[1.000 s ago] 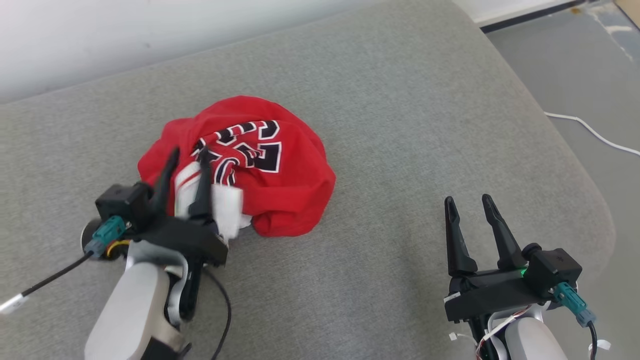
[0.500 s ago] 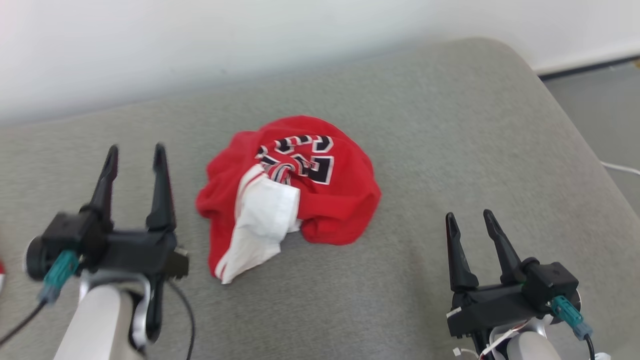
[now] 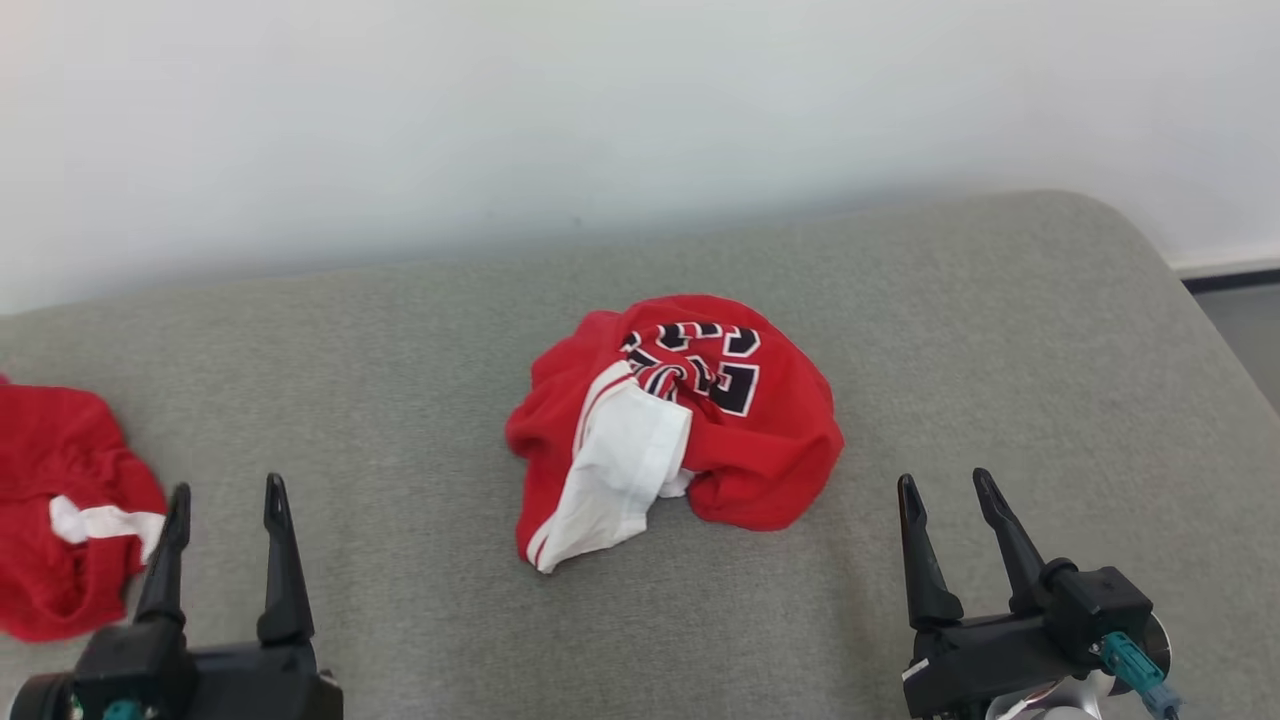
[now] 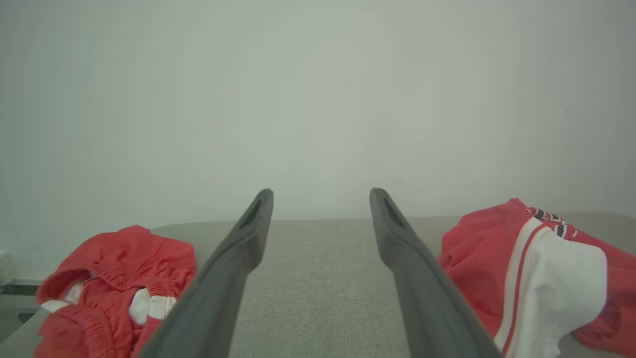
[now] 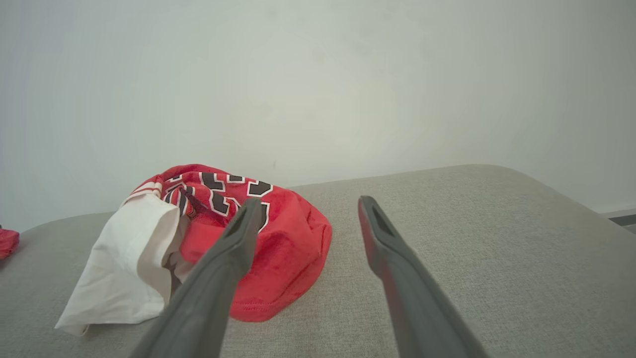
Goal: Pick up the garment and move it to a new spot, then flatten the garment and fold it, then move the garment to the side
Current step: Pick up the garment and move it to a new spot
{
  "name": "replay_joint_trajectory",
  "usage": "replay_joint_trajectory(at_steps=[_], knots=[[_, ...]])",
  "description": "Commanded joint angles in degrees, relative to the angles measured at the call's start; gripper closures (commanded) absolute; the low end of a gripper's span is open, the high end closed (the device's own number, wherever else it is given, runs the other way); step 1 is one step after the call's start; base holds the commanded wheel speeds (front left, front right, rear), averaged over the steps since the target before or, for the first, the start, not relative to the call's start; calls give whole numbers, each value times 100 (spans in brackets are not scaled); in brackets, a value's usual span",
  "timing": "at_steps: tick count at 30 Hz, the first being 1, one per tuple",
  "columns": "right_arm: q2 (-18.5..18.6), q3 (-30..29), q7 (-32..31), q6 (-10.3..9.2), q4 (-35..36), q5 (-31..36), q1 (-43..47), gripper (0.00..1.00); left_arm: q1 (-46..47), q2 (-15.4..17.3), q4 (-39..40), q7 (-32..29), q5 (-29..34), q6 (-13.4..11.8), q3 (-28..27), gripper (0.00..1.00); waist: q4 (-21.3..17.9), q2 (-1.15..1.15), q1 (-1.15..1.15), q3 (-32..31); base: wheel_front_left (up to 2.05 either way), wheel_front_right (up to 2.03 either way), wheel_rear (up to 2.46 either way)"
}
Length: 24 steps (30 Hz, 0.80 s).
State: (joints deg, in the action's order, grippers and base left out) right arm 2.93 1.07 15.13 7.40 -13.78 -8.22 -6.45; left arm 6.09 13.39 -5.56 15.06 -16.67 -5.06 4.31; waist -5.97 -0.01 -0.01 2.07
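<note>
The garment is a red jersey with black-and-white numbers and a white panel, lying crumpled in the middle of the grey cushion. My left gripper is open at the lower left, well clear of the garment and holding nothing. In the left wrist view, the left gripper points at bare cushion with the garment off to its right. My right gripper is open at the lower right, a short way from the garment's right edge. From the right wrist, the garment lies left of the right gripper.
A second crumpled red piece of clothing with white trim lies at the cushion's far left; it also appears in the left wrist view. A pale wall rises behind the cushion. The cushion's rounded right edge drops to the floor.
My left gripper opened, let go of the garment and drew back to the left. The white panel now hangs out over the cushion. The head camera has turned, shifting the whole picture.
</note>
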Motion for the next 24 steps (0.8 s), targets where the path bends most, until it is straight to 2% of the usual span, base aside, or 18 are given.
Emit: replay_joint_trajectory(at_steps=[1,6,19,24], knots=[[-9,0,3,18,5,35,80,0,-208,-41,134,16,57,5,-31,0,248,1,1,-231,0,0,0],[-8,5,3,18,-16,60,134,0,-590,-18,387,16,141,314,-57,0,317,1,1,-304,0,0,0],[-8,-54,-91,17,-200,98,284,0,-1136,-243,210,17,86,454,-464,0,459,1,1,-379,0,0,0],[-8,-76,-134,18,-259,138,294,0,-1204,-278,66,17,336,484,-498,0,522,1,1,-383,0,0,0]])
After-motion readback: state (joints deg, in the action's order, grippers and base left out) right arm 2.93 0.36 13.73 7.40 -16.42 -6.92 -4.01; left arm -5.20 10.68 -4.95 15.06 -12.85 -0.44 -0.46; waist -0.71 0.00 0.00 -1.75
